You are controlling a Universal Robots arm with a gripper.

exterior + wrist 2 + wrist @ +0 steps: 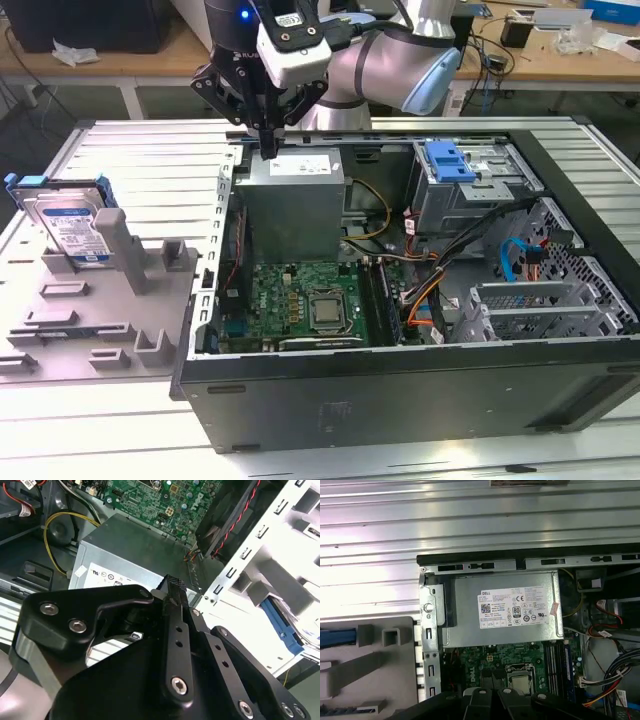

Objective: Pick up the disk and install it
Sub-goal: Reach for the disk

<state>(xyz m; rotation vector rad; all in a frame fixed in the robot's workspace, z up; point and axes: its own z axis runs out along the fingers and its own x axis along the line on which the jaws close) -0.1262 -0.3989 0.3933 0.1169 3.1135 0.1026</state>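
Disk: stood on edge in the grey holder, outside the computer case, beyond the case wall next to the power-supply box. Propped against a post of the holder, label facing outward, blue carrier frame round the edges. Not yet lifted.

Gripper: hung over the case corner nearest the power-supply box, just above that box and well apart from the disk. Fingers closed together with nothing between them, judged from the exterior view and the second wrist view.

Handling, by judgement: rigid metal body, probably weighty for its bulk and unyielding under a pinch. Smooth faces likely slippery. Sensitive to knocks, so no dropping or scraping against the case. Best taken across the two flat faces at the exposed upper part, clear of the post and of the more flexible plastic frame.
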